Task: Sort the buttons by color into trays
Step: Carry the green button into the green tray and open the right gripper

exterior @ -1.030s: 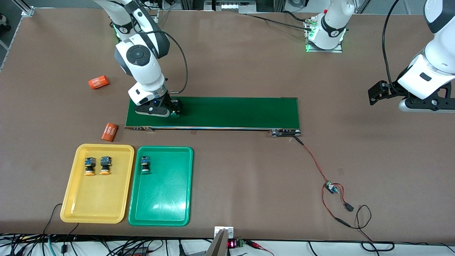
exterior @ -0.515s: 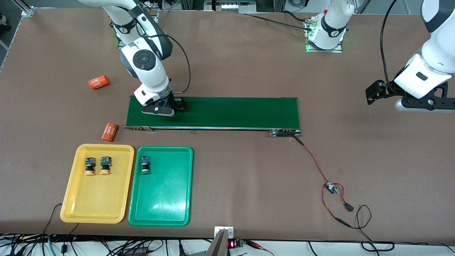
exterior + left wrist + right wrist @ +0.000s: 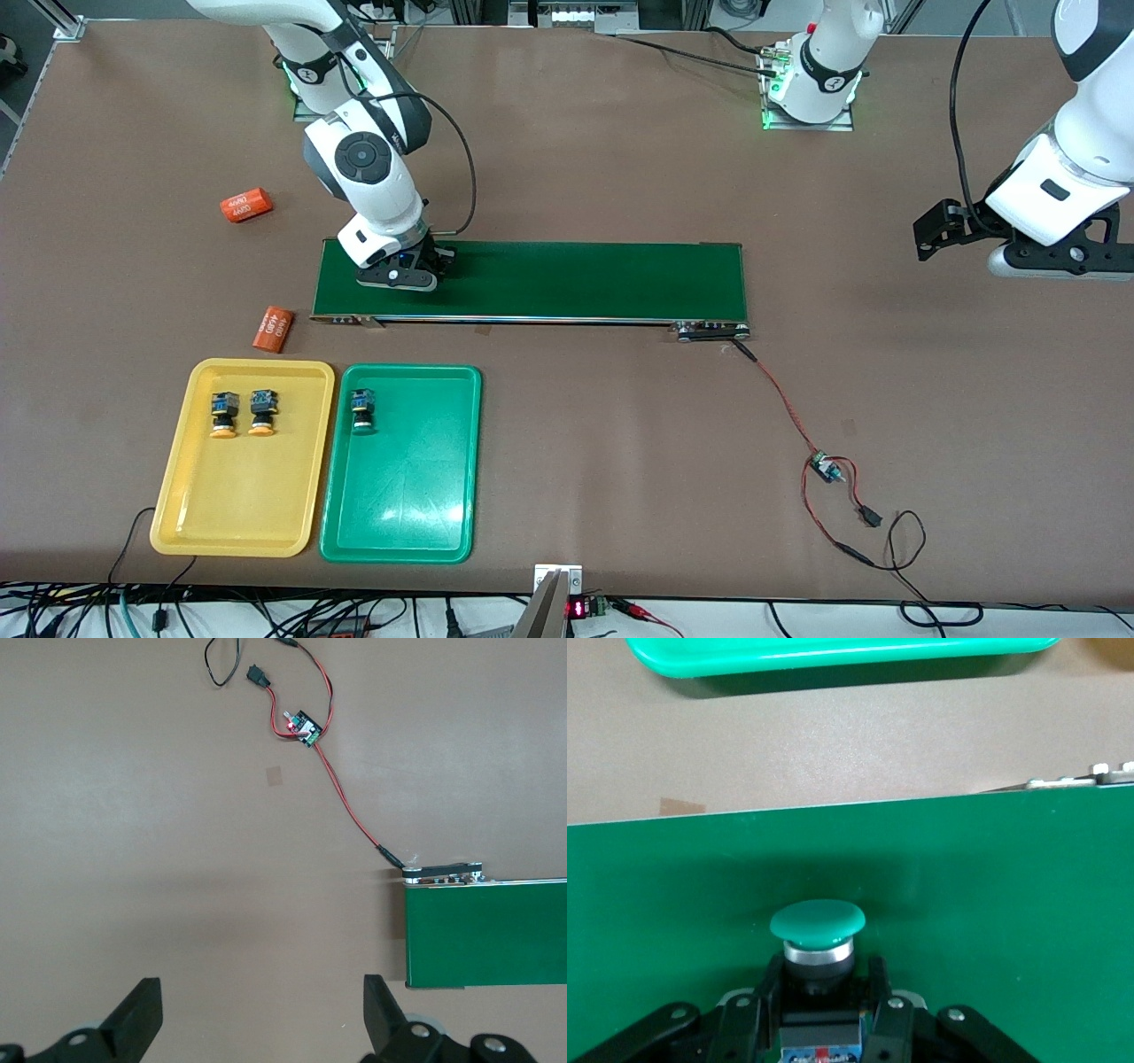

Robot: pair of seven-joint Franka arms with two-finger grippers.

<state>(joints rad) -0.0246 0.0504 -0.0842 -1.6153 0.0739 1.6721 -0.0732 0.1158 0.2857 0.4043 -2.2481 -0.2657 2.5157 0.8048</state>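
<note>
My right gripper (image 3: 412,270) sits low on the dark-green belt near the right arm's end and is shut on a green-capped button (image 3: 818,923). Its fingers (image 3: 877,992) press on both sides of the button's black body. The yellow tray (image 3: 230,505) holds two orange-capped buttons (image 3: 224,415) (image 3: 262,413) side by side. Beside it, the green tray (image 3: 407,496) holds one green-capped button (image 3: 361,411); its rim (image 3: 833,656) also shows in the right wrist view. My left gripper (image 3: 261,1028) waits open and empty over bare table at the left arm's end (image 3: 1059,264).
The long conveyor belt (image 3: 576,279) lies across the middle. Two orange cylinders (image 3: 245,205) (image 3: 273,329) lie on the table near the belt's right-arm end. A red wire runs from the belt's other end to a small circuit board (image 3: 828,467) (image 3: 304,726).
My right gripper has settled lower over the belt and its fingers have shut on the green-capped button. The left arm has barely moved.
</note>
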